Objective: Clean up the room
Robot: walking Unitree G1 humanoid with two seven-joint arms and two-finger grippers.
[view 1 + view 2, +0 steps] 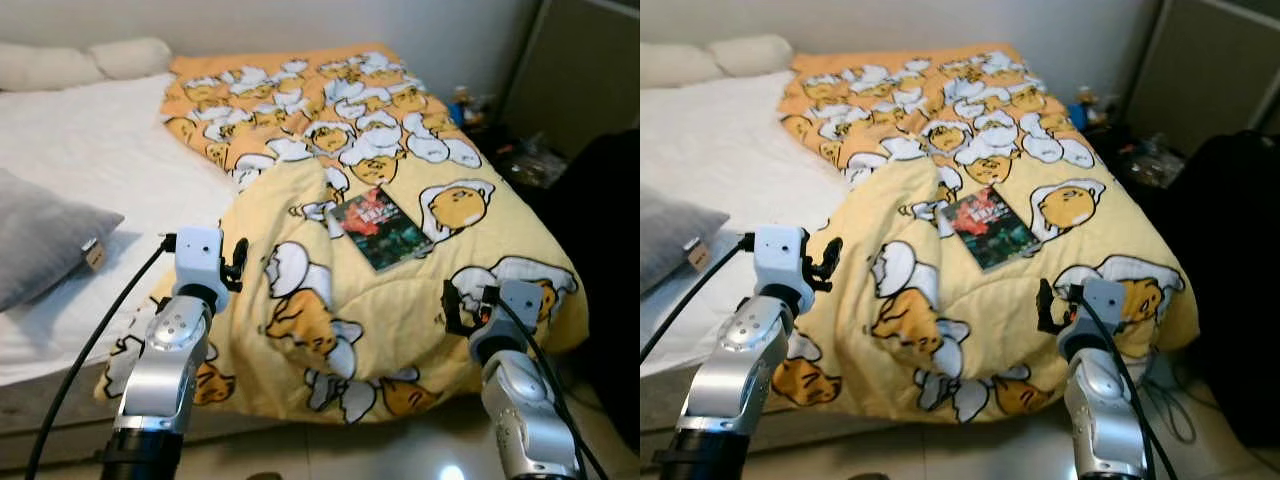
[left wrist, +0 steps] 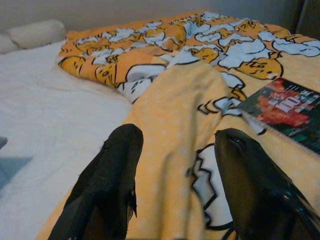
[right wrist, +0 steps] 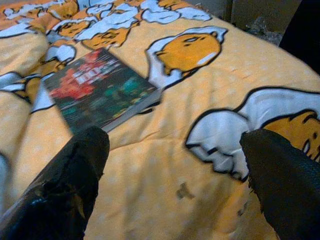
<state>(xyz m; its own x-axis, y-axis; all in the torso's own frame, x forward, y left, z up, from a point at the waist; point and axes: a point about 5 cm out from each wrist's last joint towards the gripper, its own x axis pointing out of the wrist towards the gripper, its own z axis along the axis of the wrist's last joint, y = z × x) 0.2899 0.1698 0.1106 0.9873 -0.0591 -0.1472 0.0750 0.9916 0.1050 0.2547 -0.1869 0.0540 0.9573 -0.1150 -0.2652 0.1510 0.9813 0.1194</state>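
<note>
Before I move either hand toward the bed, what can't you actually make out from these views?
- Book cover text: too small in the eye views, blurred in both wrist views.
- What lies under the yellow blanket: hidden by its bunched folds.
- Clutter on the dark stand beside the bed: too small and dim to identify.
- Tag on the grey pillow: too small to read.
- Left hand and right hand both open; nothing hides that.
</note>
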